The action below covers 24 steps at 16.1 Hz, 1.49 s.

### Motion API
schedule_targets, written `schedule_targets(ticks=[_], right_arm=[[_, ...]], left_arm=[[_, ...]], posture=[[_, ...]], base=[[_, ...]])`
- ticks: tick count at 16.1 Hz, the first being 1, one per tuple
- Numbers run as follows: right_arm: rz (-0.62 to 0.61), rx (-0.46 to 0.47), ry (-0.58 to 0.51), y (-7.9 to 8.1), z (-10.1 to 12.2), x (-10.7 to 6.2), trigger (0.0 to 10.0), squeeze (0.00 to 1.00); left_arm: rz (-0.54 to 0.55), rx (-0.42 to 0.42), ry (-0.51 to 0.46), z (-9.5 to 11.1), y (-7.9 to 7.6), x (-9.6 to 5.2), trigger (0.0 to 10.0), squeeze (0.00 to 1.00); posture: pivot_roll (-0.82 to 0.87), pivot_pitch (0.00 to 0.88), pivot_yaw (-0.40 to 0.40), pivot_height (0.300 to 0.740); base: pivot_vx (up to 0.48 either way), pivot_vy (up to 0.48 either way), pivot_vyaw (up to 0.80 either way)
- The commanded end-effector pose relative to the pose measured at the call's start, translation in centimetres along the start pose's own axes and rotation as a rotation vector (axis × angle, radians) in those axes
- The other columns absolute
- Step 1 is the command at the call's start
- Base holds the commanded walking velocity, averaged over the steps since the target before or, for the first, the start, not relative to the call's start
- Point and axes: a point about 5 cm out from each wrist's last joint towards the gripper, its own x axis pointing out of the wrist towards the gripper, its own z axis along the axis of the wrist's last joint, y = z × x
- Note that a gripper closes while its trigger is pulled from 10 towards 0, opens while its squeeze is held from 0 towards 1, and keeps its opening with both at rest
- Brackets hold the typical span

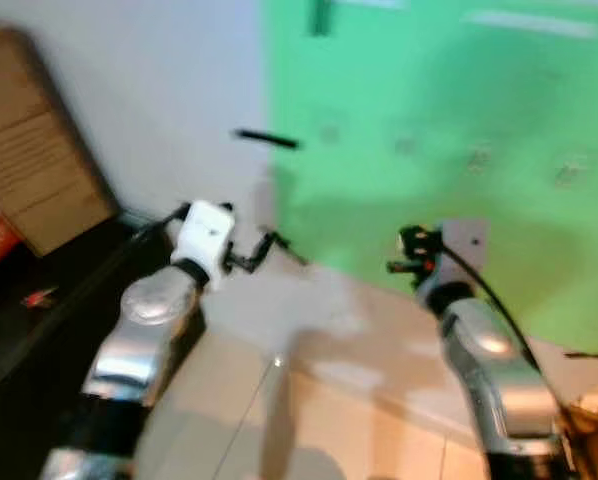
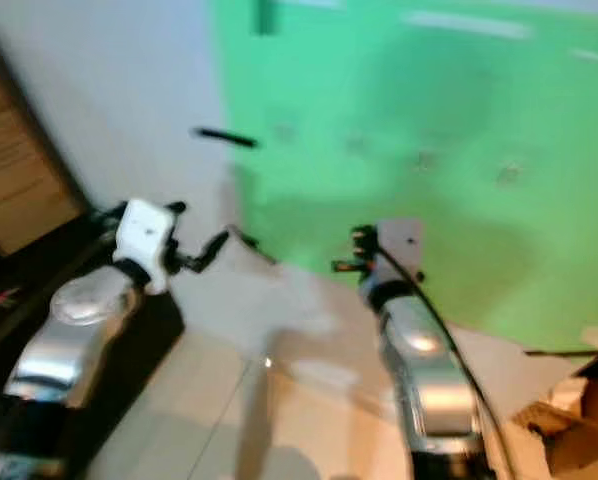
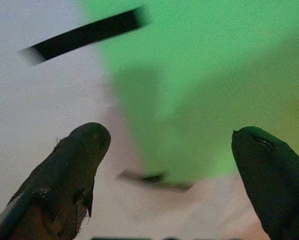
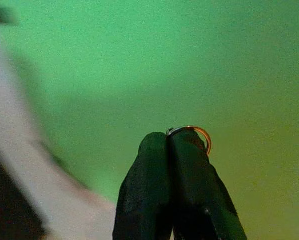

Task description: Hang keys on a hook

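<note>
- A green sheet is taped onto the white wall ahead of the robot. Small pale studs, likely the hooks (image 1: 479, 158), sit in a row on the green; blur hides their shape.
- A brown cardboard box (image 1: 34, 150) leans at the left edge above a dark shelf (image 1: 39, 300), well apart from the work.
- The tiled floor (image 1: 329, 400) runs pale up to the wall's foot.
- The left arm reaches forward toward the sheet's corner; the left gripper (image 3: 172, 145) has its jaws spread wide and empty, apparently held out of the way as a spare.
- A short strip of black tape lies flat across the green sheet's left edge, above the left gripper.
- The right gripper (image 4: 177, 142) is raised toward the green sheet, jaws pressed together on the key ring (image 4: 199, 134), whose thin metal loop stands clear above the tips, presumably so it can be slipped over a hook.
- The keys themselves are hidden; the ring is well short of the hooks, so the approach is not yet finished.
</note>
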Motion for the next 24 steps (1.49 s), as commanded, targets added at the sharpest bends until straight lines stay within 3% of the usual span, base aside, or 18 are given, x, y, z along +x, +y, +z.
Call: schedule_targets(ticks=[1,4,8,11,24], right_arm=[[0.007,-0.002,-0.024,0.6,0.6,0.2,10.0,0.0],[0.028,0.001,-0.029,0.8,0.7,0.2,10.0,0.0],[0.203,-0.057,0.019,1.6,0.0,-0.4,10.0,0.0],[0.299,-0.058,-0.01,2.3,0.8,-0.6,10.0,0.0],[0.258,0.075,-0.063,2.8,2.1,0.5,10.0,0.0]], left_arm=[[0.025,0.023,0.025,-0.3,1.0,-0.4,10.0,0.0],[0.014,0.029,0.025,-0.2,1.0,-0.3,10.0,0.0],[-0.016,0.021,0.007,0.1,0.7,-0.4,10.0,0.0],[-0.022,0.019,0.013,0.0,0.8,-0.5,10.0,0.0],[-0.021,0.032,0.021,0.2,1.1,-0.4,10.0,0.0]], posture=[[-0.09,0.0,0.037,0.74],[-0.1,0.0,0.043,0.74],[-0.1,0.0,0.041,0.74],[-0.1,0.0,0.04,0.74],[-0.09,0.0,0.044,0.74]], base=[[0.319,0.0,0.0],[0.32,0.0,0.61],[0.139,0.0,0.0],[0.0,0.0,0.0],[0.0,0.0,0.0]])
